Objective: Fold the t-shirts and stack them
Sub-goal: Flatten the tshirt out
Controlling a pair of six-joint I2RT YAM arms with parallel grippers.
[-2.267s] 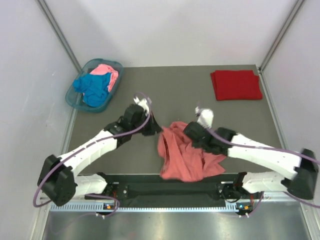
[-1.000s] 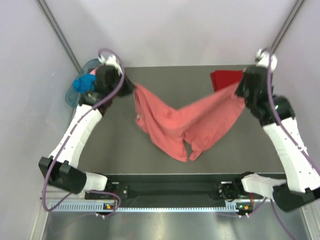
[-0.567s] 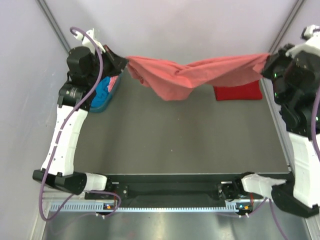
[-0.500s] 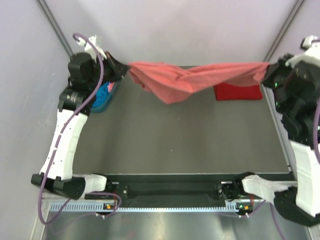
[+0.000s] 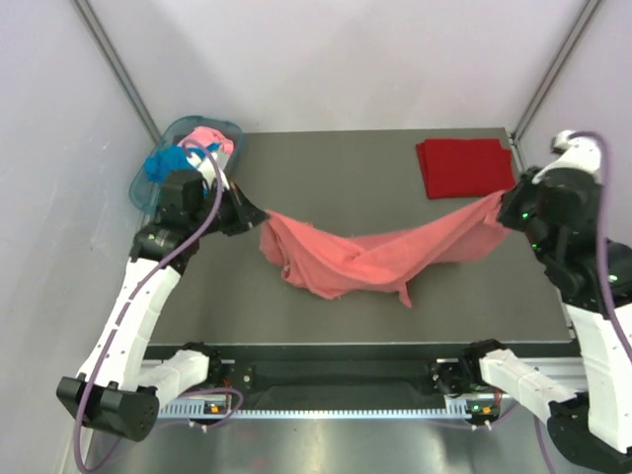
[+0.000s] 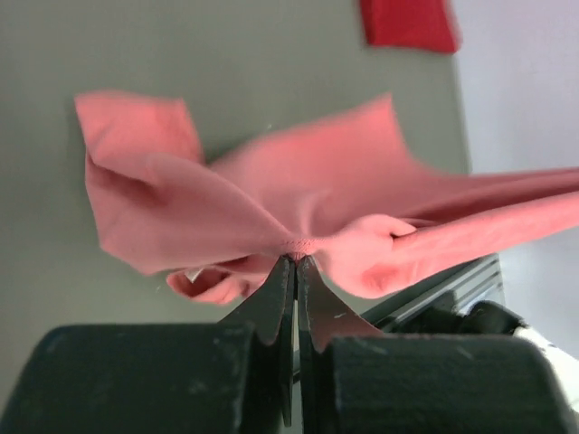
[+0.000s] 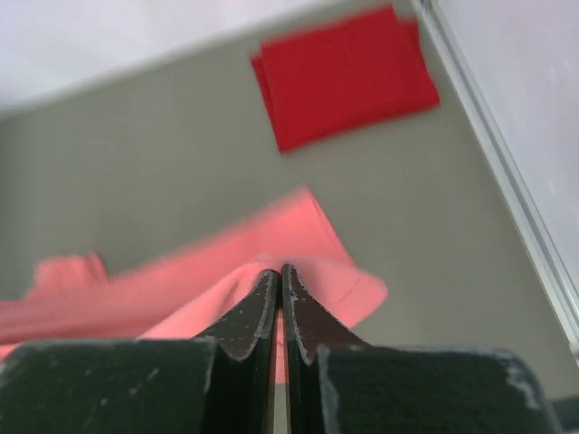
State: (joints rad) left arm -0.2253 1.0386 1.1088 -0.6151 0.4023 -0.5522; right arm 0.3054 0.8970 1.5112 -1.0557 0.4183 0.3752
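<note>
The salmon-coral t-shirt (image 5: 370,254) hangs stretched between my two grippers, its middle sagging onto the grey table (image 5: 336,178). My left gripper (image 5: 253,214) is shut on its left end, seen bunched at the fingertips in the left wrist view (image 6: 296,259). My right gripper (image 5: 505,211) is shut on its right end, which also shows in the right wrist view (image 7: 280,269). The dark red t-shirt (image 5: 466,166) lies folded flat at the back right, also in the right wrist view (image 7: 348,74). The bright blue t-shirt (image 5: 160,165) and light pink t-shirt (image 5: 204,137) sit in the basket.
A translucent teal plastic basket (image 5: 188,126) stands at the back left corner, just behind my left arm. White walls with metal posts close in the table on three sides. The arm bases and a metal rail (image 5: 336,380) run along the near edge.
Both grippers have come down and toward the near side from high at the back. The salmon-coral shirt, earlier held taut in the air, now sags onto the table.
</note>
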